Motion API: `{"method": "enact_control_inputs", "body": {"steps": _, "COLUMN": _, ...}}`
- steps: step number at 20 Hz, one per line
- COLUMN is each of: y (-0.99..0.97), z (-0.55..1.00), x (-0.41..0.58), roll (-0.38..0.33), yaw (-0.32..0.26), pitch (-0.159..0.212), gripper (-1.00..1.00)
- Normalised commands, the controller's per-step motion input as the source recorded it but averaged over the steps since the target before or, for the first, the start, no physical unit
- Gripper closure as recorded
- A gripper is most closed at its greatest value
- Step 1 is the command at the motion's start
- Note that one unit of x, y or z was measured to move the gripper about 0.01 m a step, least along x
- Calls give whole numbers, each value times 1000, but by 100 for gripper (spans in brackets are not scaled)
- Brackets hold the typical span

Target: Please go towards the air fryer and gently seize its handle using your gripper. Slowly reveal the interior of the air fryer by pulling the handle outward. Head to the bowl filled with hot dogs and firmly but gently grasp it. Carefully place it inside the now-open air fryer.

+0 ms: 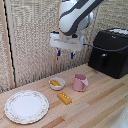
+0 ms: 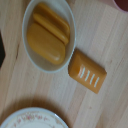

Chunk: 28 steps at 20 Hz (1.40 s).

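The end effector (image 1: 65, 53) hangs spread above the bowl (image 1: 57, 83) on the worktop (image 1: 100, 100). The fryer (image 1: 111, 52) looks shut; descending now risks skipping the handle (image 1: 104, 59).

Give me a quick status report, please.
Gripper open, empty, above bowl. Air fryer drawer shut, handle untouched. Nothing in the way.

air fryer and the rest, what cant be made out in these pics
- Air fryer: cut off by the exterior view's right edge; drawer looks shut.
- Pink cup: inside hidden by its wall.
- Gripper: only a fingertip shows in the wrist view.
- Plate: cut off by the wrist view's edge.
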Motion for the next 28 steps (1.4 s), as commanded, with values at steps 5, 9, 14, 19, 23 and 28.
{"method": "enact_control_inputs", "body": {"steps": 5, "y": -139, "z": -130, "x": 7, "roll": -375, "yaw": -159, "pitch": -3, "gripper": -100}}
{"method": "enact_control_inputs", "body": {"steps": 9, "y": -170, "z": -118, "x": 0, "roll": -375, "yaw": -117, "pitch": -21, "gripper": -100}}
{"method": "enact_control_inputs", "body": {"steps": 14, "y": -336, "z": -70, "x": 6, "roll": -375, "yaw": -66, "pitch": -57, "gripper": -100}}
{"method": "enact_control_inputs", "body": {"steps": 19, "y": -529, "z": -142, "x": 0, "roll": -319, "yaw": -4, "pitch": -117, "gripper": -100}}
{"method": "enact_control_inputs", "body": {"steps": 23, "y": -593, "z": -183, "x": 0, "roll": -240, "yaw": 82, "pitch": -109, "gripper": -100}}
{"method": "enact_control_inputs", "body": {"steps": 28, "y": -631, "z": -175, "x": -45, "roll": -190, "yaw": 100, "pitch": -97, "gripper": -100}}
